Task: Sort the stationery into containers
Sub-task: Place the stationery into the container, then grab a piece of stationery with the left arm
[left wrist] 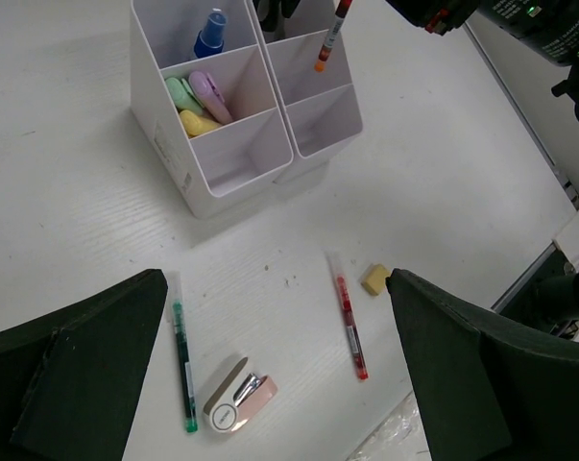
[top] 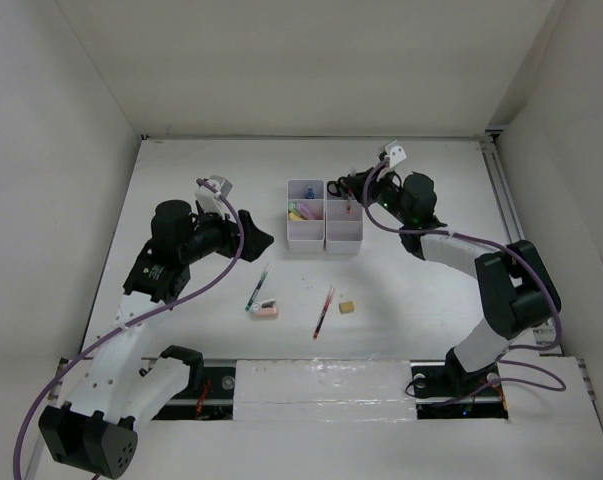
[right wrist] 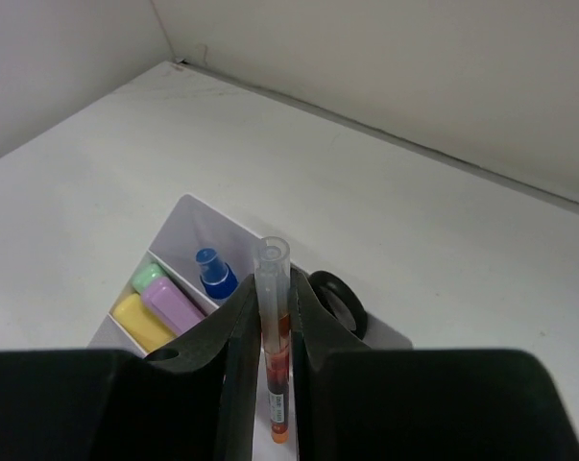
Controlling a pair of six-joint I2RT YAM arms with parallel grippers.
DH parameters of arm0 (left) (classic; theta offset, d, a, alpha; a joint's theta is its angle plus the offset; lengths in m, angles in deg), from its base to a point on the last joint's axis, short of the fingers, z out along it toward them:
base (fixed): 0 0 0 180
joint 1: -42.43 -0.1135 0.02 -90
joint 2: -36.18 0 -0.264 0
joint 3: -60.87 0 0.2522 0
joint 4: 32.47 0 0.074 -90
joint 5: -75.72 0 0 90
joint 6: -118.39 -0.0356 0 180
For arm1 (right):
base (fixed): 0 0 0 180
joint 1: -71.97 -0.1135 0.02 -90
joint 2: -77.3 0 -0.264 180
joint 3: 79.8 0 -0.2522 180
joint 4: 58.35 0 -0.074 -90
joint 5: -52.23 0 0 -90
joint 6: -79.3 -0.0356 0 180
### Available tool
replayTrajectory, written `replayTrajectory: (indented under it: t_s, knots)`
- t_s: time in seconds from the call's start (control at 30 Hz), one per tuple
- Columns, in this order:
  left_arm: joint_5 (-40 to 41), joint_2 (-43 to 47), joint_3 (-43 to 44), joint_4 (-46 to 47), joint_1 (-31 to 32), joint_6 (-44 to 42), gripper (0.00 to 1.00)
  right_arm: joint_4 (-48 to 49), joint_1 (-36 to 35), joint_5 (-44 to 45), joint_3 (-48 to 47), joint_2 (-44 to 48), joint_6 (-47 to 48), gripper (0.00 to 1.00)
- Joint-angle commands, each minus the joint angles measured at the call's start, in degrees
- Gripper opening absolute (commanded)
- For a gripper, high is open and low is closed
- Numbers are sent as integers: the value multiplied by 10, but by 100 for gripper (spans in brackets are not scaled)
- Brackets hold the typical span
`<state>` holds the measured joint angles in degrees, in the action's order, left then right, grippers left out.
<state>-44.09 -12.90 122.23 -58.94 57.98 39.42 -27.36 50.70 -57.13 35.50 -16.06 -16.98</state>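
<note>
- Left end effector (top: 253, 238) hangs wide open and empty over the table (top: 411, 290).
- Green pen (left wrist: 181, 360), pink stapler (left wrist: 239, 401), red pen (left wrist: 348, 327) and tan eraser (left wrist: 374, 279) lie loose. They look light and rigid; the pens would likely roll, so pinch mid-barrel.
- Right end effector (right wrist: 275, 327) pinches a second red pen (right wrist: 272, 274) upright over the white organiser (left wrist: 233, 178).

Top cam: fixed high behind the arm bases (top: 451, 380), looks down, whole table (top: 431, 200) in frame, far. Left wrist cam: mid-range, oblique over its own fingers (left wrist: 78, 384) toward the white organiser (left wrist: 174, 158). Right wrist cam: close above that organiser, facing the back wall (right wrist: 414, 77). Organiser shows in all three views.
</note>
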Motion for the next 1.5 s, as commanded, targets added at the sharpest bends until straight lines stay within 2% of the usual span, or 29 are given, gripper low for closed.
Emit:
replayTrajectory:
  t_s: [0.0,0.1,0.2,0.23,0.27,0.3,0.37,0.43,0.6,0.63,0.7,0.8,0.9,1.0,1.1,1.13,1.23,1.47]
  knots:
    - [-17,15,0,20,-1,1,100,80,1,-2,13,2,-9,0]
    - [-17,15,0,20,-1,1,100,80,1,-2,19,-3,-15,1]
    - [-17,15,0,20,-1,1,100,92,1,-2,25,-9,-21,10]
    - [-17,15,0,20,-1,1,100,92,1,-2,31,-9,-21,15]
    - [-17,15,0,20,-1,1,100,98,1,-2,31,-9,-26,33]
    - [-17,15,0,20,-1,1,100,98,1,-2,36,-9,-26,37]
    - [-17,15,0,20,-1,1,100,98,1,-2,37,-9,-26,39]
    - [-17,15,0,20,-1,1,100,98,1,-2,37,-14,-33,54]
    - [-5,15,0,20,-1,1,100,115,1,-8,51,19,-62,71]
    - [1,15,-7,20,-1,1,100,115,-6,-8,58,33,-68,95]
    - [27,3,-7,20,-1,7,100,101,-17,10,68,85,-73,100]
    - [62,-47,-12,-2,-1,14,100,65,-46,57,80,169,-73,100]
    - [56,-117,-6,-18,-1,14,100,-3,-71,111,81,243,-73,100]
    - [63,-182,2,-34,10,28,100,-118,-77,130,47,286,-73,100]
    - [79,-271,33,-74,63,34,100,-216,-90,130,21,330,-73,100]
    - [79,-290,33,-80,78,34,100,-231,-90,125,15,349,-68,100]
    - [169,-320,38,-98,142,72,100,-246,-102,120,22,381,-68,100]
    - [258,-333,45,-141,149,120,100,-246,-102,91,35,424,-79,100]
